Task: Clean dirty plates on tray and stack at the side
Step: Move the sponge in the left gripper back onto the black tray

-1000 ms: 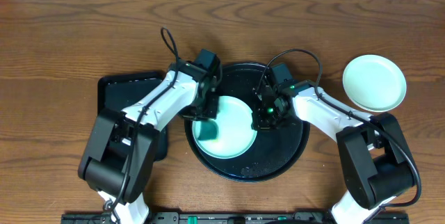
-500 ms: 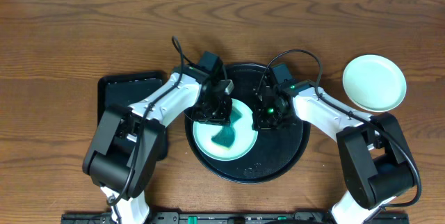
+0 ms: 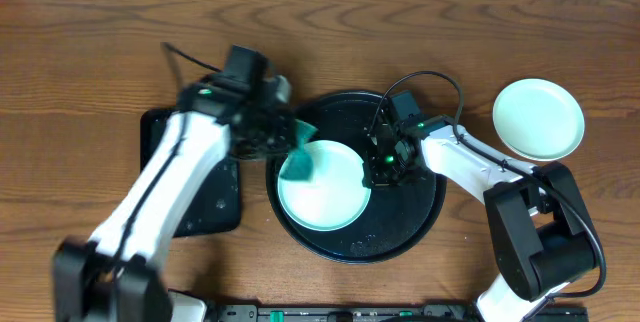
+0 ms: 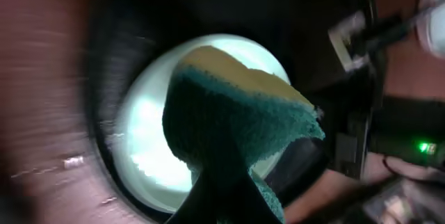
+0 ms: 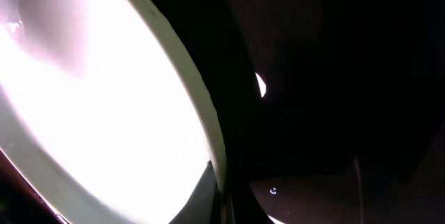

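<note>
A pale-mint plate lies on the round black tray; in the left wrist view the plate shows no smear. My left gripper is shut on a green-and-yellow sponge, which hangs over the plate's upper-left rim. The sponge fills that wrist view, pinched in the left gripper. My right gripper is shut on the plate's right rim. From the right wrist the plate looks glaring white, its rim clamped by the right gripper. Another plate rests on the table at the far right.
A smaller rectangular black tray lies on the wooden table to the left of the round tray, partly under my left arm. The right arm's cable loops over the round tray's far rim.
My left arm has swung up and left, carrying the sponge from the plate's middle to its upper-left rim. The right gripper and plate have stayed put.
</note>
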Robot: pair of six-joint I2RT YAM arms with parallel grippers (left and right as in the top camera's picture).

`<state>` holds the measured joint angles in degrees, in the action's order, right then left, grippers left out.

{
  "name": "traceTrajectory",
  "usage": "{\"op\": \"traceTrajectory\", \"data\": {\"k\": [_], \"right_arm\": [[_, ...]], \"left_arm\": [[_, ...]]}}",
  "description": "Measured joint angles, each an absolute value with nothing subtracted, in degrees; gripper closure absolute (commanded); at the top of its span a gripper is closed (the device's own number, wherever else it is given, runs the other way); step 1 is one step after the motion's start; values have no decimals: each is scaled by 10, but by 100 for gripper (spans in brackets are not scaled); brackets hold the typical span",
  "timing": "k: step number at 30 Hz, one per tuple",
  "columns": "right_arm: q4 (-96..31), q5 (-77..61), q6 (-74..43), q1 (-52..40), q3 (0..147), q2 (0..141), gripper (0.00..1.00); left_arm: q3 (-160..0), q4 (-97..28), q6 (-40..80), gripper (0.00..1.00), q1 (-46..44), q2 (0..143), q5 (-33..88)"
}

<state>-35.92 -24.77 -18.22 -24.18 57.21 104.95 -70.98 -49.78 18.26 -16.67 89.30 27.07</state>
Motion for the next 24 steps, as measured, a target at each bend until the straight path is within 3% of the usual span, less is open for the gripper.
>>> {"op": "traceTrajectory", "data": {"k": [5,11,24], "right_arm": [[-359,-249,-181,-242,572,1049,99],[-358,-249,-177,-242,572,1049,99],[-360,-249,-173,-242,572,1049,99]], "left_arm": [[-715,-547,195,93,-105,846,140],[-715,-566,197,93,-28,885,39],[-715,-542,197,93,54,1076,-4]]}}
